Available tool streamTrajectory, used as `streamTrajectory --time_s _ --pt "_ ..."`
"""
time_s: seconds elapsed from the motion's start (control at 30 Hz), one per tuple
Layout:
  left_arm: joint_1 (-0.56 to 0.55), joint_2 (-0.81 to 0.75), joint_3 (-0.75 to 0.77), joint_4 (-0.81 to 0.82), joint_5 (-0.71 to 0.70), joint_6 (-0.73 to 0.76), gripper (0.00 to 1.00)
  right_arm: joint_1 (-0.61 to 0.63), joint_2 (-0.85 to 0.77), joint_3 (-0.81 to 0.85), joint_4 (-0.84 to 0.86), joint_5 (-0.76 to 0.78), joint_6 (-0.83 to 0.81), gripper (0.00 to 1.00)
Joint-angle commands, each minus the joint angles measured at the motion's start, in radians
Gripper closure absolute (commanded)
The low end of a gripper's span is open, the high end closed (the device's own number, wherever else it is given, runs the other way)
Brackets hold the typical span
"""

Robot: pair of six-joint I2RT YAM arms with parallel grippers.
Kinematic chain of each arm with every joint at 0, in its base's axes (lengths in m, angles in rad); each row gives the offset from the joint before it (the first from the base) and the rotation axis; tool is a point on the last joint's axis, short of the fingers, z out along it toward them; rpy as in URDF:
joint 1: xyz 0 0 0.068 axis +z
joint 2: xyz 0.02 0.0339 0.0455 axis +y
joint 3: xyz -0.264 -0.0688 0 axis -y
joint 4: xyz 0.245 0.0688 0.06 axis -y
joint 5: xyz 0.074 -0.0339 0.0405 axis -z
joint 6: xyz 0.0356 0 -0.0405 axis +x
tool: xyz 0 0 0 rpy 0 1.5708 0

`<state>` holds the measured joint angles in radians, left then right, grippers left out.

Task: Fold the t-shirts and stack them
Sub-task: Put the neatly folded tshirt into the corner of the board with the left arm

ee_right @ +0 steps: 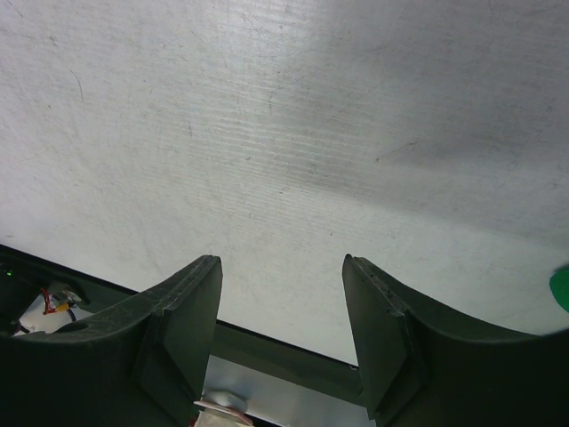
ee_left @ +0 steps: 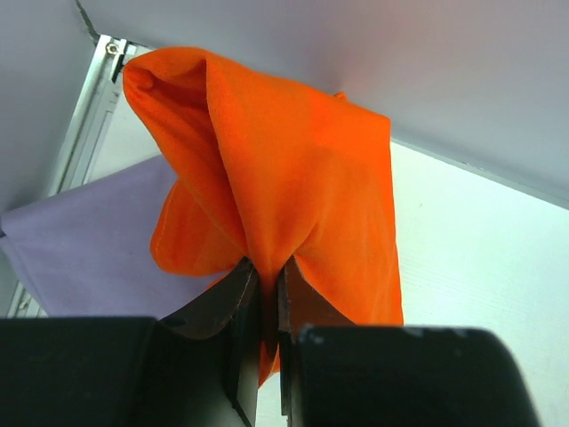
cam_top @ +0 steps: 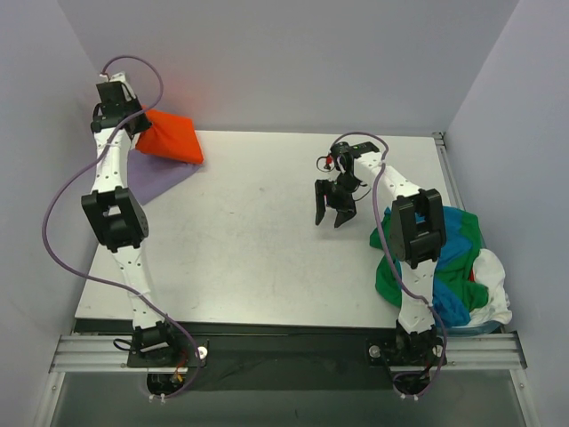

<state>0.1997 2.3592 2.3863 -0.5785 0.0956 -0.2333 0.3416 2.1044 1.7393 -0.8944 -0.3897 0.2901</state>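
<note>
The bright orange-red t-shirt (cam_top: 173, 137), folded, hangs at the table's far left corner over the flat lavender purple t-shirt (cam_top: 153, 174). My left gripper (cam_top: 135, 123) is shut on the orange shirt's edge; in the left wrist view the cloth (ee_left: 284, 178) bunches between the closed fingers (ee_left: 240, 302), with lavender cloth (ee_left: 80, 240) beneath. My right gripper (cam_top: 329, 216) is open and empty above the table's middle; its wrist view (ee_right: 283, 267) shows bare table. Green (cam_top: 391, 267), blue (cam_top: 455, 242) and white (cam_top: 493, 289) shirts lie heaped at the right edge.
The grey table (cam_top: 258, 240) has a metal rail along its near edge (cam_top: 284, 349). Walls close in at the back and both sides. The right arm's body crosses over the shirt heap. A cable loops off the left arm.
</note>
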Motion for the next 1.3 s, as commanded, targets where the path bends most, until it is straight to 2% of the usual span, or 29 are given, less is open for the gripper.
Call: streamTrajectory --time_s 0.0,0.2,0.47,0.57,0.8,1.07,1.1,1.13,1.23,1.27 --pt "0.020 -0.109 -0.013 0.095 0.013 -0.005 1.00 0.007 0.002 0.035 -0.057 -0.006 0.006 0.43" --pt "0.030 -0.129 -0.082 0.100 0.006 0.002 1.00 0.010 0.003 0.032 -0.058 -0.012 0.003 0.43" --pt "0.052 -0.184 -0.323 0.143 -0.074 0.002 1.00 0.010 -0.001 0.028 -0.057 -0.012 -0.002 0.43" --pt "0.063 -0.190 -0.361 0.143 -0.088 -0.008 1.00 0.010 -0.006 0.025 -0.057 -0.012 -0.005 0.43" --pt "0.081 -0.175 -0.368 0.076 -0.198 -0.032 1.00 0.013 -0.004 0.019 -0.057 -0.018 -0.005 0.43" --pt "0.106 -0.156 -0.354 -0.044 -0.246 -0.089 0.99 0.013 -0.015 0.011 -0.052 -0.017 -0.009 0.43" --pt "0.109 -0.153 -0.354 -0.056 -0.255 -0.093 0.91 0.013 -0.017 0.009 -0.051 -0.014 -0.011 0.43" --pt "0.112 -0.153 -0.351 -0.069 -0.261 -0.104 0.70 0.013 -0.018 0.009 -0.051 -0.011 -0.012 0.42" --pt "0.113 -0.182 -0.381 -0.087 -0.286 -0.109 0.50 0.013 -0.037 0.009 -0.046 0.015 -0.017 0.40" --pt "0.110 -0.196 -0.394 -0.084 -0.292 -0.112 0.41 0.011 -0.052 0.011 -0.043 0.035 -0.019 0.39"
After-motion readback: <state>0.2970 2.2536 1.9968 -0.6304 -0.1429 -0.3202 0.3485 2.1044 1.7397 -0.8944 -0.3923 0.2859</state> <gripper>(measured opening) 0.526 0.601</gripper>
